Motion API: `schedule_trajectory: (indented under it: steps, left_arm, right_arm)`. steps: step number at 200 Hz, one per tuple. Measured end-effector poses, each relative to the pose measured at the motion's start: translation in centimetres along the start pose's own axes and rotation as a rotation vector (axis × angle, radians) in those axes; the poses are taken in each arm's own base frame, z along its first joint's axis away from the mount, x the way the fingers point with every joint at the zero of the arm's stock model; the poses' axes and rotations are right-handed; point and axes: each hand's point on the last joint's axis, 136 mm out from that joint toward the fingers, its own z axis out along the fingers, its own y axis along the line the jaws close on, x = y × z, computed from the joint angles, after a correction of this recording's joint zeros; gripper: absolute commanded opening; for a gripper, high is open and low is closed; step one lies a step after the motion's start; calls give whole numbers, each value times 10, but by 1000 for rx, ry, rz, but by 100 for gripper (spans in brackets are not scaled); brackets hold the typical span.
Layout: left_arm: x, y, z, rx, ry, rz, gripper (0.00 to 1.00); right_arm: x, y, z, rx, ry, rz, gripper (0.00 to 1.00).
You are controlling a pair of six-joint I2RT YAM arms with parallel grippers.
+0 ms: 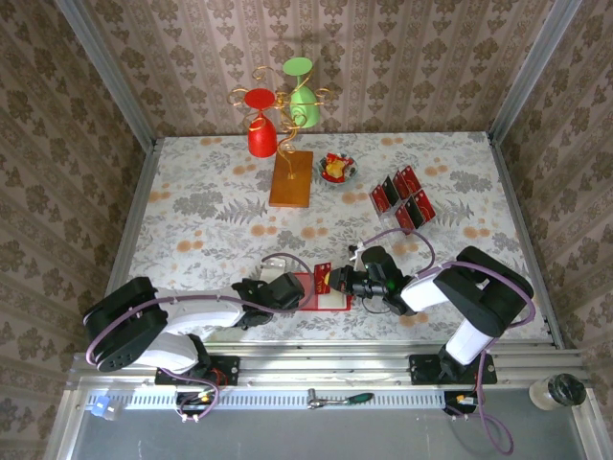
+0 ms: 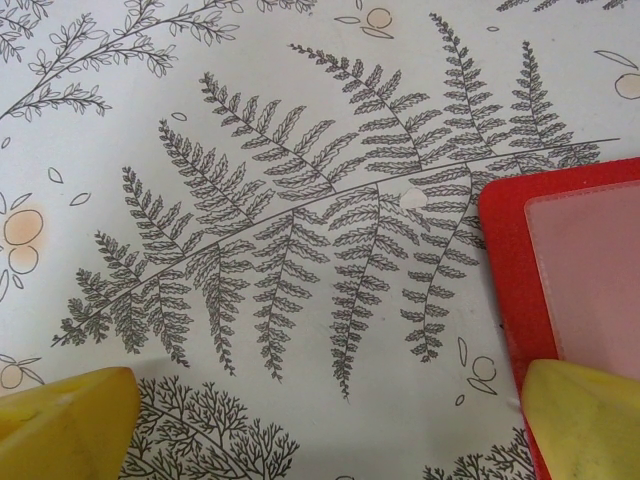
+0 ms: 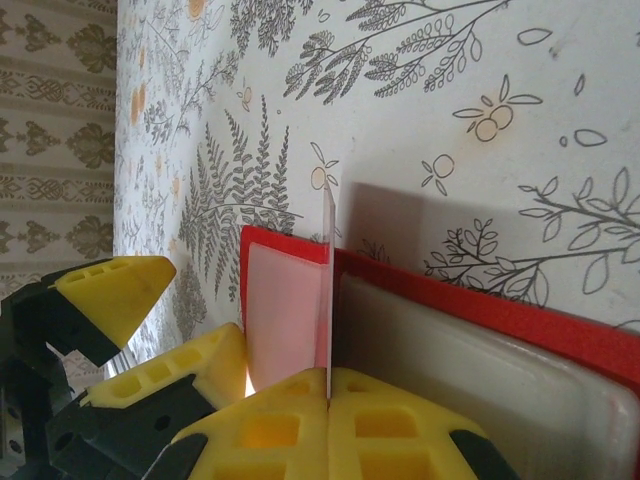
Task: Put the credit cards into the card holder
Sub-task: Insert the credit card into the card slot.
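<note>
The right gripper (image 3: 328, 392) has its jaws pinched shut on one card (image 3: 327, 265), which reaches out from the fingertips over the open card holder (image 3: 500, 305). The step in hand looks to me like feeding that card into a pocket. I can't tell whether the card touches the holder yet. To do it well, I'd say the card's leading edge must line up with the mouth of the clear sleeve and go in at a shallow slant. A steep push would only butt against the pale lining. The grip shouldn't let go until the card is well under the sleeve. The left gripper (image 2: 320, 435) stands with jaws spread wide, one yellow finger (image 2: 585, 420) at the holder's red edge and the other out over the bare table (image 2: 250, 150). Pressing down there would stop the holder sliding. The holder lies flat and open near the table's front edge, between the two arms. It has a red border with rounded corners around a pale, slightly glossy inside. The other credit cards (image 1: 402, 199), red with dark bands, stand well apart toward the far right.
</note>
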Motion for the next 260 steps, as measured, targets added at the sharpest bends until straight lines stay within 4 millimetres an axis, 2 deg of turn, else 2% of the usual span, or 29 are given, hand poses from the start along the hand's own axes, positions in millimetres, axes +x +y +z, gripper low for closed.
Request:
schedule_trajectory:
  steps: [135, 260]
  left_arm:
    - [0, 0, 0, -1, 0, 0, 100]
    - [0, 0, 0, -5, -7, 4, 100]
  right_arm:
    - [13, -5, -10, 17, 38, 13, 0]
    - [22, -4, -9, 23, 63, 31, 0]
